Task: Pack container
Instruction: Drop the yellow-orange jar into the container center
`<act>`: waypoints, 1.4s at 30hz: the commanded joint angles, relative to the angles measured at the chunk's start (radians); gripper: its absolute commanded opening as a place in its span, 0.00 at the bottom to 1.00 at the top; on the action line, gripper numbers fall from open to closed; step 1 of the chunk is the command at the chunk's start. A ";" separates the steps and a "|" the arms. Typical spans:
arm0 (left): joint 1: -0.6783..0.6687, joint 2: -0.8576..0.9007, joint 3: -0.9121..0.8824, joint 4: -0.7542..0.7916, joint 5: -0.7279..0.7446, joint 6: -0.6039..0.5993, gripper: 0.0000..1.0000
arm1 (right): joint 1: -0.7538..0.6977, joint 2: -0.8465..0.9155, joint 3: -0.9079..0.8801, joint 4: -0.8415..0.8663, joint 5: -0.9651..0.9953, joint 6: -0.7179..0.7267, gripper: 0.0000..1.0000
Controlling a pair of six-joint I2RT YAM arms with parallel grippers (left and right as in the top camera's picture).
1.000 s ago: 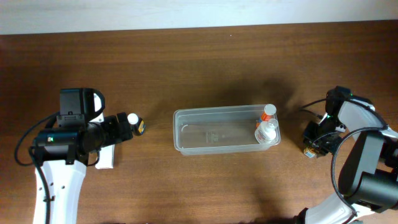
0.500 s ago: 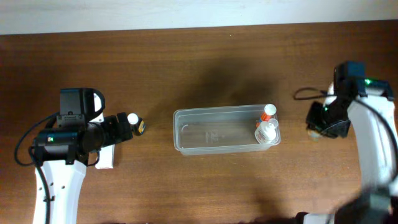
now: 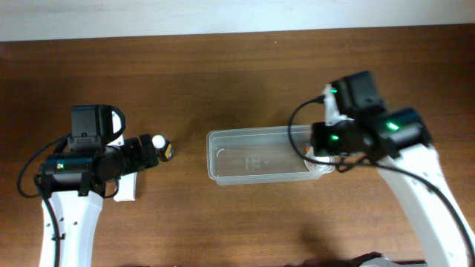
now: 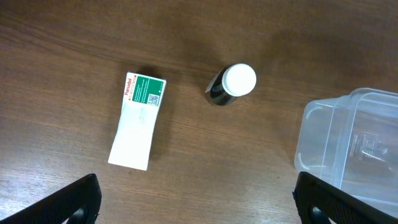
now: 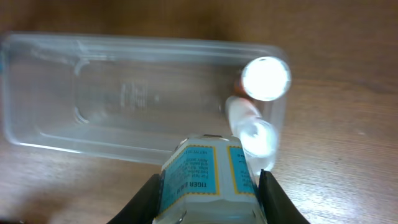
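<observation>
The container (image 3: 256, 157) lies lengthwise at the middle of the wooden tabletop (image 3: 223, 74), its long sides running left to right. The left 2 thirds of its floor are bare. At its right end, the right wrist view shows 2 small bottles close together: an orange bottle with a round white cap (image 5: 266, 79) in the far corner, and a clear bottle (image 5: 252, 130) just beside it. Whether the clear one stands or leans cannot be told.

The right arm reaches over that same end. The right gripper (image 5: 208, 190) pinches a small jar (image 5: 200, 171) with a blue and yellow label, 1 finger pressed on each side. In the wrist view the jar overlaps the container's near long wall, next to the clear bottle.

The left gripper (image 4: 195, 182) hangs over the tabletop left of the container, its fingers spread wide with nothing between them. Below it, a dark bottle with a white cap (image 4: 233, 84) stands on the wood, near the container's left end but apart from it. A white box with a green label (image 4: 140, 121) lies flat farther left, apart from the dark bottle.
</observation>
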 commanded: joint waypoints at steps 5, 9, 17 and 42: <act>-0.002 0.003 0.019 -0.004 0.011 0.020 0.99 | 0.074 0.203 -0.013 0.050 0.064 -0.019 0.24; -0.002 0.003 0.019 -0.003 0.011 0.020 0.99 | 0.073 0.308 -0.013 0.076 0.066 -0.019 0.24; -0.002 0.003 0.019 -0.003 0.011 0.020 0.99 | 0.073 0.408 -0.013 0.114 0.067 -0.042 0.31; -0.027 0.005 0.019 0.032 0.048 0.034 1.00 | -0.055 -0.040 0.203 0.034 0.198 0.017 0.78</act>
